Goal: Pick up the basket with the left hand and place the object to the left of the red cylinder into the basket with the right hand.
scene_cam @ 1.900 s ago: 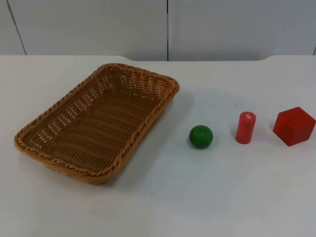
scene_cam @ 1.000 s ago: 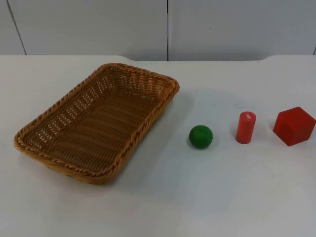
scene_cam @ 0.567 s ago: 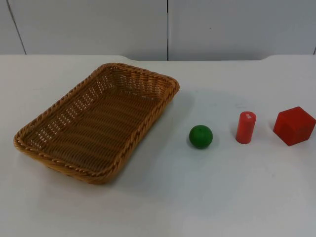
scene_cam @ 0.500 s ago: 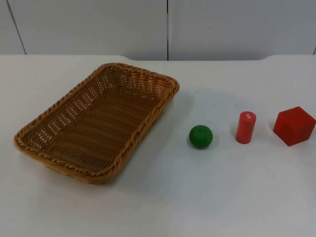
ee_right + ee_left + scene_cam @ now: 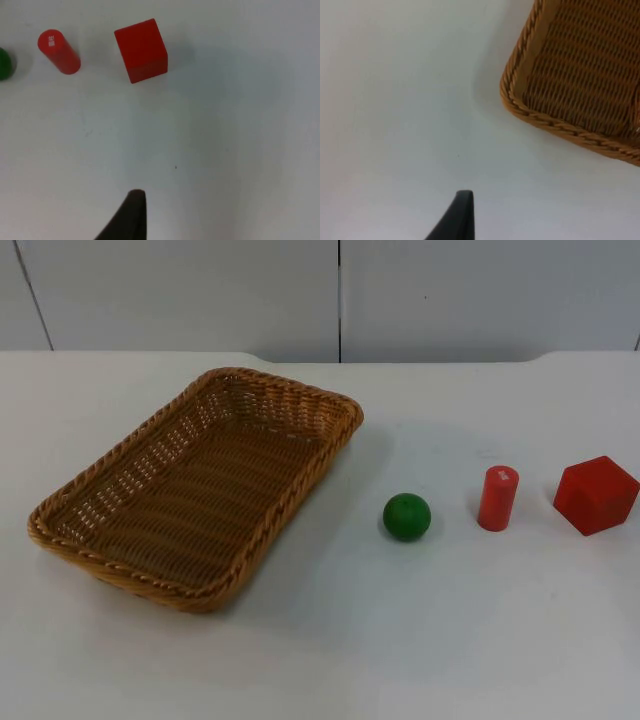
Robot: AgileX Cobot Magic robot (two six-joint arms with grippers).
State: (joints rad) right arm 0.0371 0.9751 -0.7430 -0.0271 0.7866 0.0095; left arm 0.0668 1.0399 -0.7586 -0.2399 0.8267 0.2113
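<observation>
Basket (image 5: 200, 485) from the top view: one, rectangular, woven of tan wicker with a braided rim, lying on the white table (image 5: 330, 640) at its left side, nothing inside. To its right stand three solids in a row, each apart from the next: one smooth green ball (image 5: 407, 516), one red cylinder (image 5: 497, 498) upright with a small white mark on its top face, and one red cube (image 5: 596, 495). The ball is the thing just left of the cylinder.

Left wrist view: one corner of the basket (image 5: 580, 80), its tight weave and twisted rim plain to see, and the left gripper's (image 5: 456, 220) black fingertip over bare table, apart from the basket. I cannot tell whether it is open or closed.

Right wrist view: the cube (image 5: 141, 50), cylinder (image 5: 58, 52) and an edge of the ball (image 5: 4, 64). The right gripper (image 5: 127, 217) hangs over bare table, well apart from them; its state cannot be told either.
</observation>
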